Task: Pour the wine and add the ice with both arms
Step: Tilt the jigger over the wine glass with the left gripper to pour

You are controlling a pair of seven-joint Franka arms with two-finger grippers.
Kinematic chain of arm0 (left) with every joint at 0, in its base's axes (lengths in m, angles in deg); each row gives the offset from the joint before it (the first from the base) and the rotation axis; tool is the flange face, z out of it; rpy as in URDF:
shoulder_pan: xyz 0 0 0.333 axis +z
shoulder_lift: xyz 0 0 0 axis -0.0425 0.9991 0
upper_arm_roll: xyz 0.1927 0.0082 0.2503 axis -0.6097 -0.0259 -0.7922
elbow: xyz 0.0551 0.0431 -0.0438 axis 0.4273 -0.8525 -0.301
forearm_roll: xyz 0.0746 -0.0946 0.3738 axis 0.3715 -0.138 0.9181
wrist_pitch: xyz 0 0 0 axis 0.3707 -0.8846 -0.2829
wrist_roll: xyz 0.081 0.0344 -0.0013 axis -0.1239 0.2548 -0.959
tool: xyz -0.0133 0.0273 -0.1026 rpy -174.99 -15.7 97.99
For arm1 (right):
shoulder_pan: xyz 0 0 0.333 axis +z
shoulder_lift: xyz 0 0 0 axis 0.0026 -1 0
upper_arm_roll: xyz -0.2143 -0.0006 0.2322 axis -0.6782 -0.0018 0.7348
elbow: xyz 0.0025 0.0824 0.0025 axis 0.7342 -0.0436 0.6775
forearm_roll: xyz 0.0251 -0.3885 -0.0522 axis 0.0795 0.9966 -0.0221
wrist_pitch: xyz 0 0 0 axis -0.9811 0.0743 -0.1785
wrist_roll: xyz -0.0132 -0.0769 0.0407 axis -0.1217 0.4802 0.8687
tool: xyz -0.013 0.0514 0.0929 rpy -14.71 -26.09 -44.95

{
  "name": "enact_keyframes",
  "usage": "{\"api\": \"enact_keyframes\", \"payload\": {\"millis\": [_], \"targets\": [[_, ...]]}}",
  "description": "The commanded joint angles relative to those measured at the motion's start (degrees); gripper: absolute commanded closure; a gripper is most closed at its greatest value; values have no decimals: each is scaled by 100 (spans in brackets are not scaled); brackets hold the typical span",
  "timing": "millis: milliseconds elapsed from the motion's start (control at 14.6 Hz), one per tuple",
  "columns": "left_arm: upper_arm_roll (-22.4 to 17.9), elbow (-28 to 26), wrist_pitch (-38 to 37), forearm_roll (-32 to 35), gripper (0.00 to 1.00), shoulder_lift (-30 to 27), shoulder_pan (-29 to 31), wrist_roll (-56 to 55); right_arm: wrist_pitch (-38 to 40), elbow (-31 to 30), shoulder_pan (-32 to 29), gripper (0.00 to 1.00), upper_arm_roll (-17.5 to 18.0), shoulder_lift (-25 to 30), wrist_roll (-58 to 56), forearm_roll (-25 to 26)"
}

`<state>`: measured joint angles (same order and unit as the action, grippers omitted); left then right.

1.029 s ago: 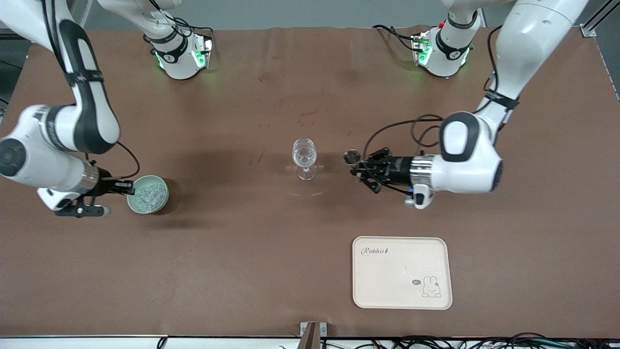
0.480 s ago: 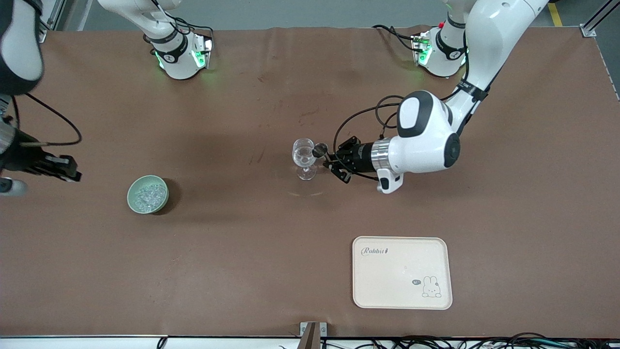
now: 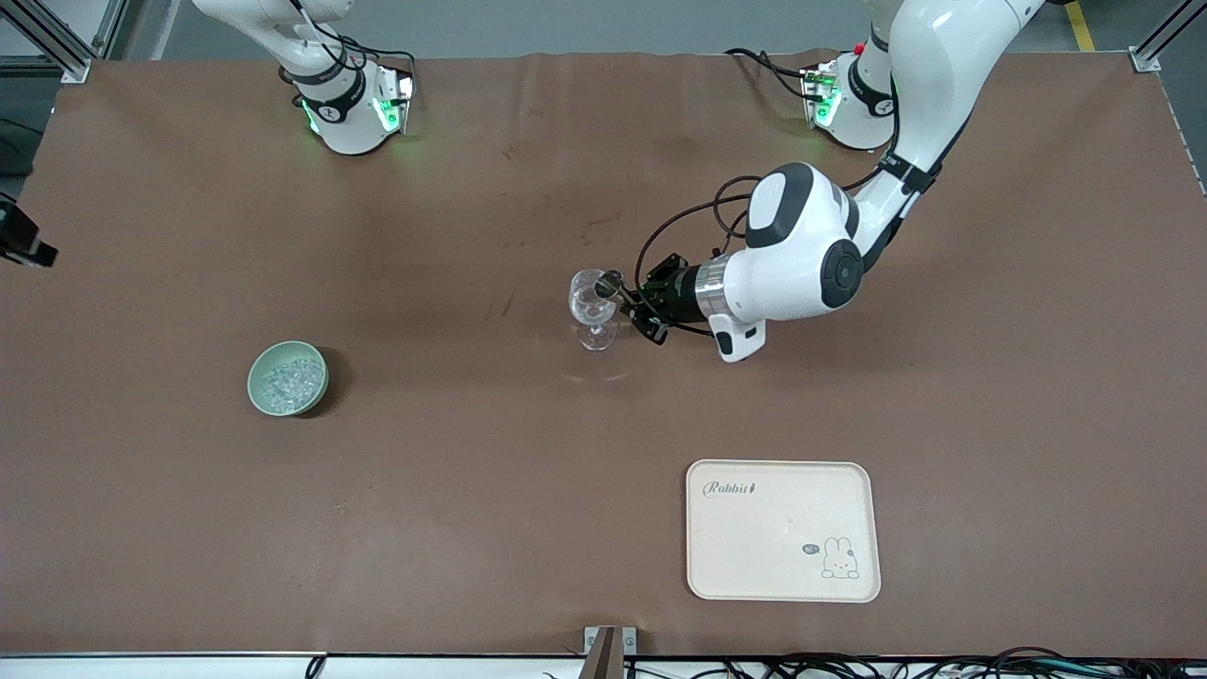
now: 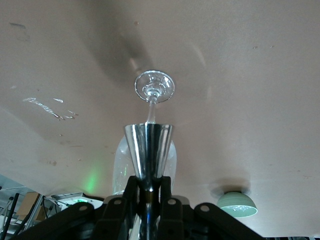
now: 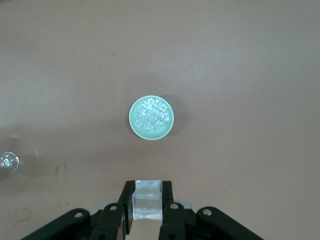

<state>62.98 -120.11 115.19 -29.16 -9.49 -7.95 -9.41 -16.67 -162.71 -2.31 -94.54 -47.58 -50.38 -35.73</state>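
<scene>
A clear wine glass (image 3: 592, 306) stands mid-table. My left gripper (image 3: 626, 296) is shut on a small shiny metal measuring cup (image 3: 609, 281) and holds it tipped at the glass's rim. In the left wrist view the cup (image 4: 148, 147) sits between the jaws of the left gripper (image 4: 148, 184), over the glass (image 4: 154, 86). High over the table, my right gripper (image 5: 148, 189) is shut on a clear ice block (image 5: 147, 205). Below it lies a heap of ice (image 5: 151, 116) in a green bowl (image 5: 134, 125). The wine is out of view.
The green bowl (image 3: 256, 370) stands toward the right arm's end of the table, nearer the front camera than the glass. A cream rabbit tray (image 3: 783, 566) lies near the front edge. Only a black tip of the right arm (image 3: 24, 243) shows at the picture's edge.
The left arm carried the metal cup across to the glass's rim and tipped it. The right arm lifted away from the green bowl and has almost left the front view.
</scene>
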Motion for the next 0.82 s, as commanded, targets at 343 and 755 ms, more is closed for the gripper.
{"api": "enact_keyframes", "payload": {"millis": [343,755], "targets": [[-38,18,-5,543,100,-105,-178,-477,94,-147,-348,99,419,101,-87,54],[-38,27,-40,1062,100,-70,-328,-784,85,-200,-65,99,179,136,-78,54]]}}
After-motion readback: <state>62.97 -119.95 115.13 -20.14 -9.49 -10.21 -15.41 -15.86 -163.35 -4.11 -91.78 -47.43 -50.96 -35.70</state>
